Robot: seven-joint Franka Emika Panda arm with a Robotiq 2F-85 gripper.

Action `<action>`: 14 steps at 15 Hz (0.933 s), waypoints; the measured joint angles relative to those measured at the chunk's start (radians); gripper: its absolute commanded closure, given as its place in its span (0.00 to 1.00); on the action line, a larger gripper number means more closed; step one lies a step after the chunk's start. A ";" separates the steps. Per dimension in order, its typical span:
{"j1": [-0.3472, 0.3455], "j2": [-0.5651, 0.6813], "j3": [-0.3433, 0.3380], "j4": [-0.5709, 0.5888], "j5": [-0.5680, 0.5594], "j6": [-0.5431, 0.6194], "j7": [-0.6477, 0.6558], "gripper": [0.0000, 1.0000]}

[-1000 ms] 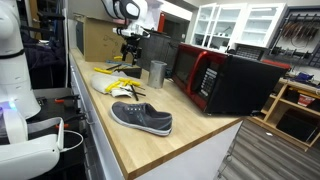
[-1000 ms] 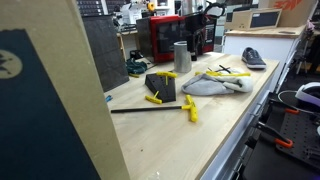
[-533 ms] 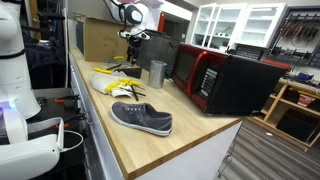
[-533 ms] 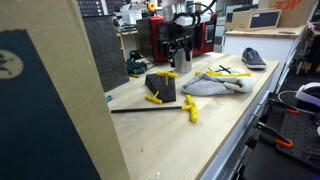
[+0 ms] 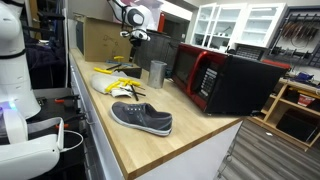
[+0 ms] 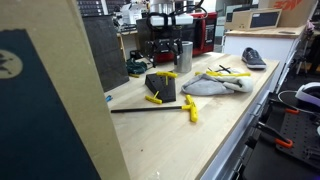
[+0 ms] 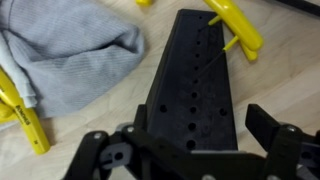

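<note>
My gripper (image 7: 205, 135) is open and empty. It hangs above a black block (image 7: 197, 75) drilled with rows of holes, with one jaw over each side of it. The gripper is well above the counter in both exterior views (image 5: 133, 45) (image 6: 160, 52). The block (image 6: 162, 87) stands on the wooden counter. A yellow-handled tool (image 7: 234, 24) sticks out near the block's far end. A grey cloth (image 7: 70, 55) lies beside the block, and it also shows in an exterior view (image 6: 215, 84). More yellow-handled tools (image 6: 190, 108) lie around the block.
A metal cup (image 5: 157, 73) (image 6: 184, 56) stands near a red and black microwave (image 5: 225, 80). A grey shoe (image 5: 142, 118) (image 6: 254, 58) lies further along the counter. A thin black rod (image 6: 140, 109) lies in front of the block. A cardboard box (image 5: 98, 40) stands behind.
The arm has moved sideways from beside the metal cup until it is over the black block. The gripper has stayed open. Nothing on the counter has moved.
</note>
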 measured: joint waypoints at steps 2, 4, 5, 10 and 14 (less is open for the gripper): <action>0.018 0.005 0.000 0.002 0.008 0.034 0.069 0.00; 0.037 0.019 0.000 0.002 0.008 0.062 0.127 0.00; 0.046 0.030 0.000 0.002 0.008 0.075 0.150 0.00; 0.066 0.088 -0.001 0.003 0.001 0.114 0.244 0.41; 0.067 0.103 -0.010 0.003 0.000 0.115 0.278 0.73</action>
